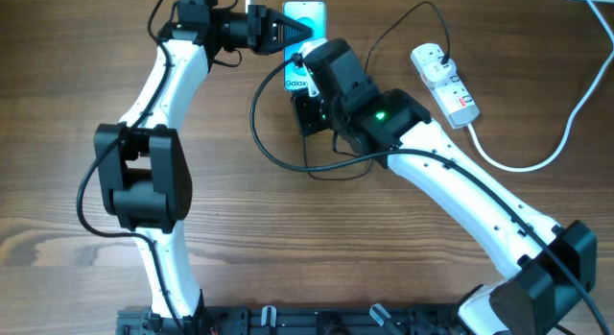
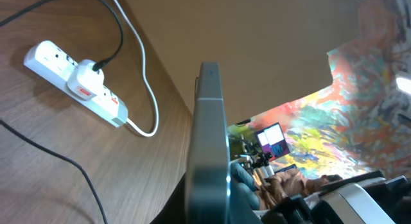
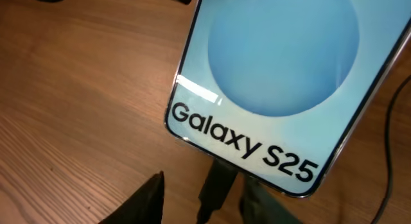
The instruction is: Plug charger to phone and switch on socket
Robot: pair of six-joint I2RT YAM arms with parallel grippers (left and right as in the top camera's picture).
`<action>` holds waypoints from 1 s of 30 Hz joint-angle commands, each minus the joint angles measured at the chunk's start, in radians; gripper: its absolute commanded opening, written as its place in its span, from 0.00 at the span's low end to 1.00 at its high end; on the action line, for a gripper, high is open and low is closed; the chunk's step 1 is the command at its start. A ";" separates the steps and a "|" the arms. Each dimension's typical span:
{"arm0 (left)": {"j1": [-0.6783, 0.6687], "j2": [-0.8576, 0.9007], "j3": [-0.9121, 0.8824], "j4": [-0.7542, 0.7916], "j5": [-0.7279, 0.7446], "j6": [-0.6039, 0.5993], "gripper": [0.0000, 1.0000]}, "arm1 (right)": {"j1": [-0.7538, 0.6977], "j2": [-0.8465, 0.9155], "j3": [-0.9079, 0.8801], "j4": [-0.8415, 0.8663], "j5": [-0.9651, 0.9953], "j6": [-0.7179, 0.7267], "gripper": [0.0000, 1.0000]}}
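Status: the charger point(image 3: 217, 185) has its white adapter point(image 2: 87, 77) seated in the socket point(image 1: 444, 83). Its dark plug tip meets the bottom edge of the phone point(image 1: 305, 16). Full insertion cannot be confirmed, though the joint sits in plain sight in the right wrist view. Remaining, by judgement: confirm seating, then operate the socket's switch. Neither arm is at the socket.

Position: the phone lies well to the left of the socket in the overhead view, screen up.

Orientation: the phone's long axis runs roughly alongside the socket's long axis. Its port end is the end nearer the robot bases. The charger tip points along that axis into the port.

Left gripper point(image 1: 278, 33): clenched on the phone's far end, on the side away from the socket.

Right gripper point(image 3: 209, 201): released, with its fingers point(image 3: 146, 201) standing either side of the plug tip and not pinching it.
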 commanded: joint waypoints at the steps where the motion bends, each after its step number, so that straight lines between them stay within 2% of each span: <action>1: -0.009 -0.034 -0.003 -0.009 0.035 0.008 0.04 | -0.013 -0.016 0.039 -0.021 0.051 -0.011 0.52; 4: 0.006 -0.034 -0.003 -0.052 -0.056 0.008 0.04 | -0.013 -0.033 0.039 -0.089 0.051 0.022 0.62; 7: 0.014 -0.034 -0.004 -0.156 -0.186 0.009 0.04 | -0.018 -0.050 0.039 -0.165 0.052 0.084 0.86; 11: 0.003 -0.033 -0.005 -0.362 -0.329 0.150 0.04 | -0.058 -0.060 0.039 -0.232 0.051 0.186 0.98; 15: -0.015 -0.033 -0.005 -0.485 -0.425 0.227 0.04 | -0.125 -0.060 0.039 -0.260 0.033 0.195 0.99; 20: -0.054 -0.026 -0.012 -0.562 -0.598 0.229 0.04 | -0.221 -0.060 0.039 -0.294 -0.002 0.195 1.00; 25: -0.108 -0.009 -0.068 -0.512 -0.634 0.229 0.04 | -0.302 -0.060 0.039 -0.341 -0.002 0.195 0.99; 30: -0.128 0.037 -0.085 -0.475 -0.671 0.225 0.04 | -0.320 -0.060 0.037 -0.372 -0.002 0.195 1.00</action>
